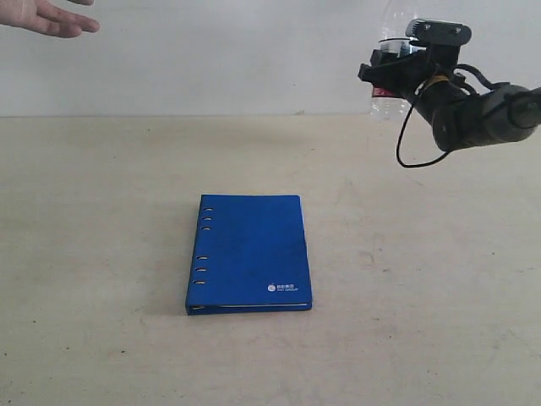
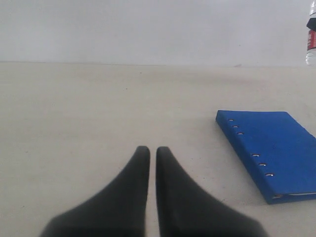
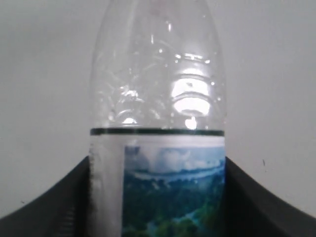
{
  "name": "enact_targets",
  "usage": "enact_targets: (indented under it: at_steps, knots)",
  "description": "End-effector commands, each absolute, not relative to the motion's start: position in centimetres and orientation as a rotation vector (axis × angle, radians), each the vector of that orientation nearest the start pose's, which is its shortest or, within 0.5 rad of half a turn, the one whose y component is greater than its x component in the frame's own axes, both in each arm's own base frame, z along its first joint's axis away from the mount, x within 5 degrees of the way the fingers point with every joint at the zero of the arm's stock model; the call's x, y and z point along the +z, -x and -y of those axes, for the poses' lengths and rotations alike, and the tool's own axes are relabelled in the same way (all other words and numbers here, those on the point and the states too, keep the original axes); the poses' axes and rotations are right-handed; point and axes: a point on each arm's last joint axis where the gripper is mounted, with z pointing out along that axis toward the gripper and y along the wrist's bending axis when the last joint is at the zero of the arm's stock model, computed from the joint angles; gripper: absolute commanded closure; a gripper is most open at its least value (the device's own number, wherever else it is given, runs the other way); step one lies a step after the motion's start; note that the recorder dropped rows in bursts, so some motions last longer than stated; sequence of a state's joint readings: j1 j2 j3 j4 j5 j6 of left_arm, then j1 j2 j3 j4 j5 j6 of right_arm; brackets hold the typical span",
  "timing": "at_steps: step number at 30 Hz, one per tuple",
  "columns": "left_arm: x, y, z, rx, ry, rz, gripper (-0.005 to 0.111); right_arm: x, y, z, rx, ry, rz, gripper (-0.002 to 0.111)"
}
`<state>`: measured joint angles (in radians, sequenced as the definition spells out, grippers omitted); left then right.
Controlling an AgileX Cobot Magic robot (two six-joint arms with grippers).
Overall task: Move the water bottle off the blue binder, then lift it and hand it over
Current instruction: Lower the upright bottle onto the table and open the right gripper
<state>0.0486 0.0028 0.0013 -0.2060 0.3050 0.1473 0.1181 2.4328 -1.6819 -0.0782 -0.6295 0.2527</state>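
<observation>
While the right fingers [image 3: 54,207] grasp the water bottle [image 3: 158,94] at its landscape label [image 3: 173,192], the left fingers [image 2: 123,197] sit clenched; the blue binder [image 1: 252,247] logo [image 1: 285,288] is illegible.

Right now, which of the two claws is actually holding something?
The right gripper, raised above the table, is clamped on the water bottle. The left gripper sits high over the table, closed on nothing.

Right arm raised, left arm raised too.
The right gripper [image 1: 391,73] hung high, clamped on the bottle [image 3: 158,98]; the left gripper [image 2: 153,154] sat high too, jaws nearly touching.
</observation>
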Motion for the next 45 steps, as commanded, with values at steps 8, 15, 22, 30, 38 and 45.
enact_targets:
  at_steps: [8,15,22,30,38,45]
  knots:
    - [18.7,-5.5,0.3,-0.067,0.056,-1.768,0.102,13.2,-57.6,-9.1,0.276,-0.017,-1.755,0.059]
    - [18.7,-5.5,0.3,-0.067,0.056,-1.768,0.102,13.8,-58.0,-9.2,0.232,0.016,-1.812,0.055]
    - [18.7,-5.5,0.3,-0.067,0.056,-1.768,0.102,14.4,-58.1,-9.5,0.156,0.081,-1.938,0.054]
    - [18.7,-5.5,0.3,-0.067,0.056,-1.768,0.102,15.6,-58.3,-9.4,0.131,0.103,-1.957,0.031]
    - [18.7,-5.5,0.3,-0.067,0.056,-1.768,0.102,18.4,-58.0,-10.4,0.113,0.152,-1.952,0.031]
    - [18.7,-5.5,0.3,-0.067,0.056,-1.768,0.102,23.1,-55.9,-12.1,-0.003,0.376,-2.021,0.031]
